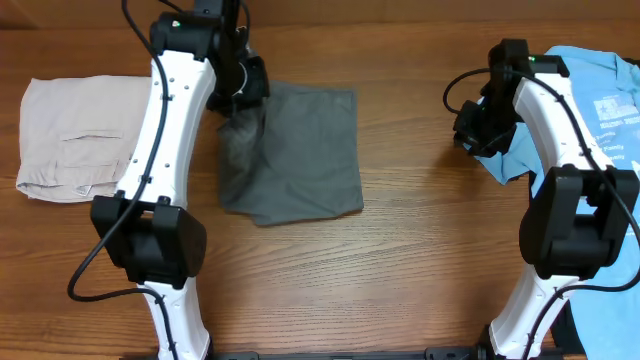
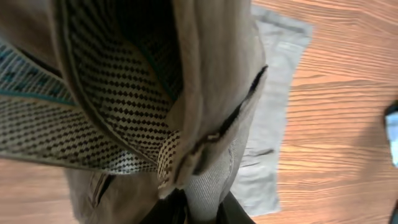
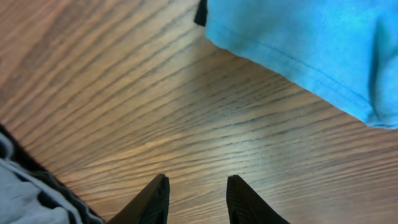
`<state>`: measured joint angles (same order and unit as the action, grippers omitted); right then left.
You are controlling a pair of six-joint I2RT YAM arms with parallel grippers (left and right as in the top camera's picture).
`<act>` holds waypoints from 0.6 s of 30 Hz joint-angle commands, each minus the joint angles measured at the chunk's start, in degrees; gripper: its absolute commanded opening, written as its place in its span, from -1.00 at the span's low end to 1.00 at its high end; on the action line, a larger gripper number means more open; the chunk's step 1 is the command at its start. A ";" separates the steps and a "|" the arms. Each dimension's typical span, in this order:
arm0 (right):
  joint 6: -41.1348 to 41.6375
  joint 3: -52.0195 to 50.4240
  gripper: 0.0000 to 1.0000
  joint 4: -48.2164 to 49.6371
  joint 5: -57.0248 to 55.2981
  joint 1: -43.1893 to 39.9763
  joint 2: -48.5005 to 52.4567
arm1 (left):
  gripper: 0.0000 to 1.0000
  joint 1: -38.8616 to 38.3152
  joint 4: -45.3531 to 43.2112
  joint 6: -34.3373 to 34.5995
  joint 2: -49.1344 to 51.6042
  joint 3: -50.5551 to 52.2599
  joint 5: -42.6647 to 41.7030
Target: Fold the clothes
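My left jaws are clamped on a bunched fold of the dark grey shorts (image 1: 300, 150), up at their far-left corner. In my left wrist view that fold hangs right in front of me, turned so that the dotted inner lining (image 2: 118, 93) and a slit pocket edge show. The cloth runs down between my two fingers (image 2: 166, 213). The rest of the shorts lie flat and roughly square on the counter (image 1: 420, 270), near its middle and just right of my left arm (image 1: 165, 140).

My right jaws stand apart with nothing between them, over bare wood close to the hem of the light blue T-shirt (image 3: 298, 37). That shirt lies at the right edge of the counter. A pair of pale beige shorts (image 1: 75, 135) lies flat at the far left, well apart from the grey pair.
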<state>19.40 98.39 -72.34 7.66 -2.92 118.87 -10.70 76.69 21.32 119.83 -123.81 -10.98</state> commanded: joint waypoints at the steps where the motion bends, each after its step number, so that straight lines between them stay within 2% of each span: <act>1: -0.37 -1.55 -0.32 0.98 -0.09 0.31 0.20 | -0.70 -3.26 -1.20 2.32 0.85 -1.49 -2.99; 5: -0.37 -1.55 -0.32 1.07 -0.04 0.28 0.20 | -0.69 -6.19 -2.32 2.36 0.87 -1.49 -2.84; 11: -0.37 -1.57 -0.32 0.76 0.11 0.33 0.20 | -0.63 -10.23 -3.45 3.61 2.78 -1.44 3.85; 18: -0.37 -1.57 -0.32 0.70 0.09 0.33 0.20 | -0.71 -11.23 -2.89 3.54 6.38 -1.44 4.11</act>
<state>19.42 97.06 -71.61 7.64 -2.92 118.89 -21.80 73.25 24.08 124.46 -123.81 -7.90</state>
